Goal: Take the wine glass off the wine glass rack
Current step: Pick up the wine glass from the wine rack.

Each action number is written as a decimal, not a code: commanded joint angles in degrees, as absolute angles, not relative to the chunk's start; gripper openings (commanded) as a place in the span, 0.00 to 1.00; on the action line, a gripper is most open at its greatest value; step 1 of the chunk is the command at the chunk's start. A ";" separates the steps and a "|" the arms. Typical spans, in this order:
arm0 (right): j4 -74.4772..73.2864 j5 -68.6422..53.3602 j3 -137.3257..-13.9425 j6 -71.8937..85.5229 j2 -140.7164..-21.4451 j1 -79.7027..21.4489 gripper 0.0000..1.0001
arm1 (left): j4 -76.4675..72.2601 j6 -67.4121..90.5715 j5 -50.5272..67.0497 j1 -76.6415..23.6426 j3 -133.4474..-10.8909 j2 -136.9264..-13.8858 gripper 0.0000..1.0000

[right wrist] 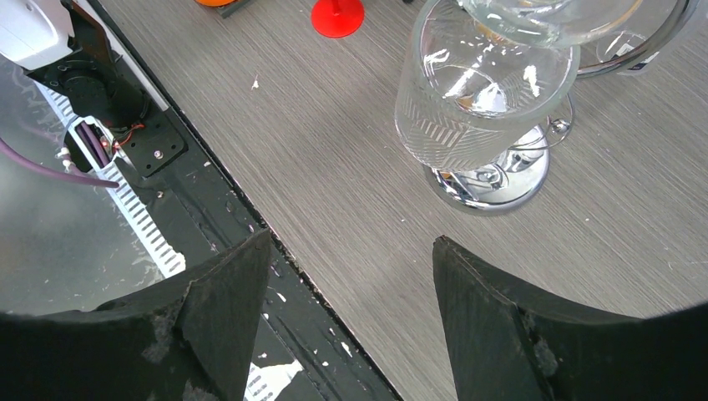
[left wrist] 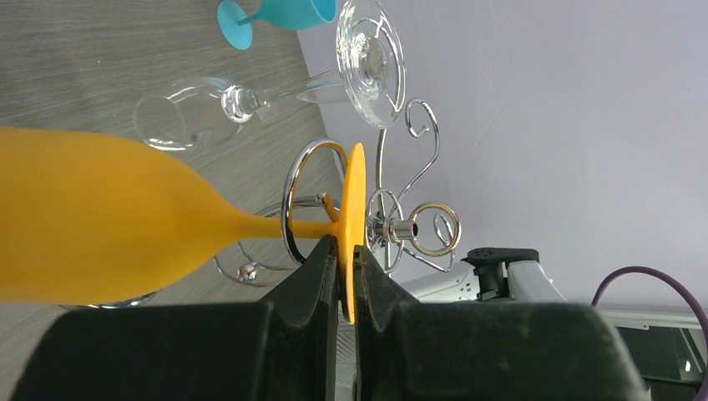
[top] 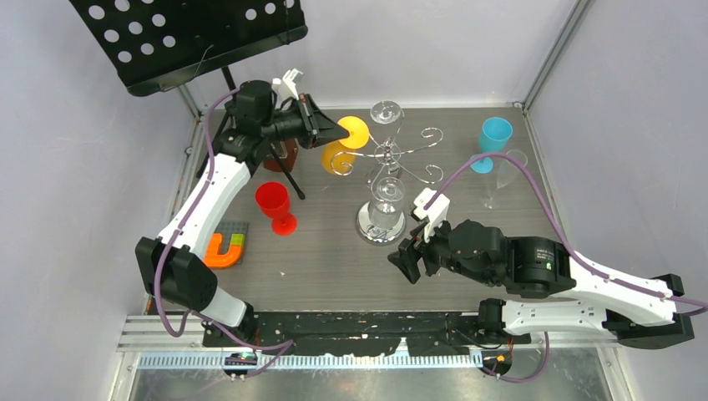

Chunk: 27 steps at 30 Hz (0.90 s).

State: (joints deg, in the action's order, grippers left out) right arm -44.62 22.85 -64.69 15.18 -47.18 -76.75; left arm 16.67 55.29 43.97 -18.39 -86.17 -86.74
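Yellow wine glass (left wrist: 108,221), the one the left arm is working on, hangs upside down from a scrolled arm of the wine glass rack (top: 392,153) in the middle of the tabletop (top: 326,267). Its stem runs through a chrome loop and its flat foot sits just past that loop. So the glass is not off the rack. As I judge it, the reach and the grasp are in place. What is left is to slide the stem out through the open end of the loop and carry the glass clear. A far clear wine glass (top: 386,111) and a near clear wine glass (top: 386,199) hang from other arms of the rack, and neither is being handled.

Left claw (left wrist: 346,280) has its jaws drawn nearly together on either side of the yellow foot, with the edge of the disc set between the fingertips. Both pads look to lie against it, so I read this as a pinch on the foot, though the wrist view does not show how firm it is. The chrome loop is just beside the tips.

Right claw (right wrist: 351,276) stands wide apart with nothing between its jaws. It hovers over the near part of the tabletop, close to the rack's round base and the near clear wine glass, touching neither.
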 commanded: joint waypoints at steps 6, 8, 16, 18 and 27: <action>-42.05 23.46 -64.46 16.09 -46.40 -76.90 0.77 | 19.33 52.41 43.42 -19.33 -90.66 -87.43 0.00; -42.08 23.47 -64.35 16.25 -46.21 -76.93 0.77 | 19.49 52.32 43.12 -19.34 -90.89 -87.17 0.00; -42.08 23.57 -64.16 16.48 -45.80 -76.90 0.77 | 21.65 50.88 39.90 -19.24 -92.75 -84.72 0.00; -42.10 23.67 -64.16 16.64 -45.72 -76.88 0.77 | 22.22 50.52 38.82 -19.01 -93.33 -84.32 0.00; -42.12 23.74 -63.90 16.90 -45.29 -76.90 0.77 | 23.92 49.83 36.12 -18.11 -96.34 -84.75 0.00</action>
State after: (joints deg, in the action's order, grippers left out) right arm -44.60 22.87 -63.96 15.81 -46.28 -76.75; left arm 24.60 51.11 37.23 -18.68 -92.84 -86.35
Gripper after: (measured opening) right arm 0.767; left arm 0.003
